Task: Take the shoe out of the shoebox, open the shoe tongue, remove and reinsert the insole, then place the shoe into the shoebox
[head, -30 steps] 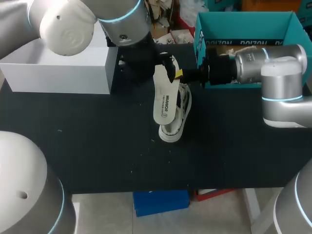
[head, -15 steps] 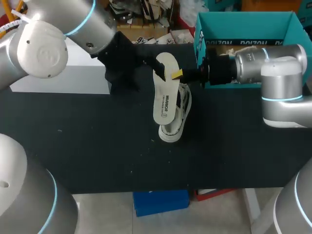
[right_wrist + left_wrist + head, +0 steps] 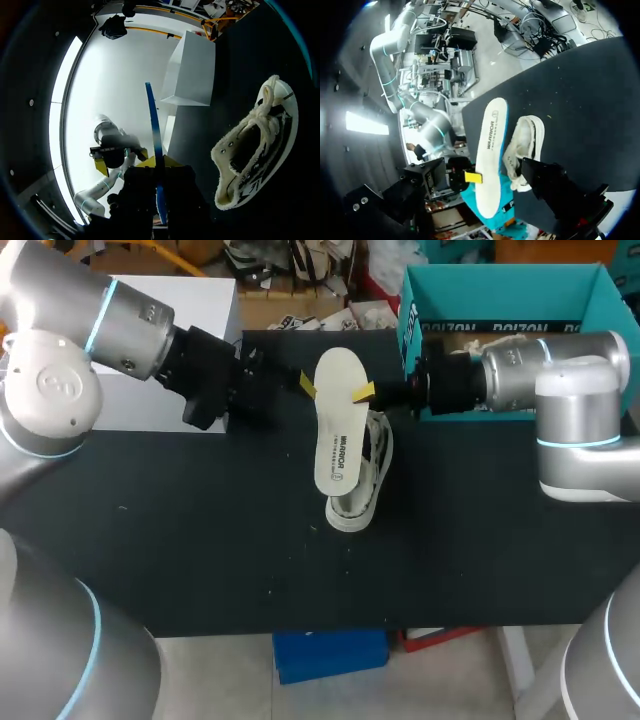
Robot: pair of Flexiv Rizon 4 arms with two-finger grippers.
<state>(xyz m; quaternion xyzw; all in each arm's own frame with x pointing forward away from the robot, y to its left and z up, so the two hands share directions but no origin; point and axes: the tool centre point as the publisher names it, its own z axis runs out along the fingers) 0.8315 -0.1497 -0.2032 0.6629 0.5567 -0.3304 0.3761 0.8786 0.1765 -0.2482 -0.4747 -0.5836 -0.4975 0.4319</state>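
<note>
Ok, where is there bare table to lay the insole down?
Bare black table lies between the shoe and the near edge, and left of the shoe, in front of the white box. Crowded behind the shoe, between the left gripper, the right gripper holding the insole and the shoebox.

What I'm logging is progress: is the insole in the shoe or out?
Out: the right gripper holds the insole over the shoe.

White insole upright, edgewise over the shoe.
</note>
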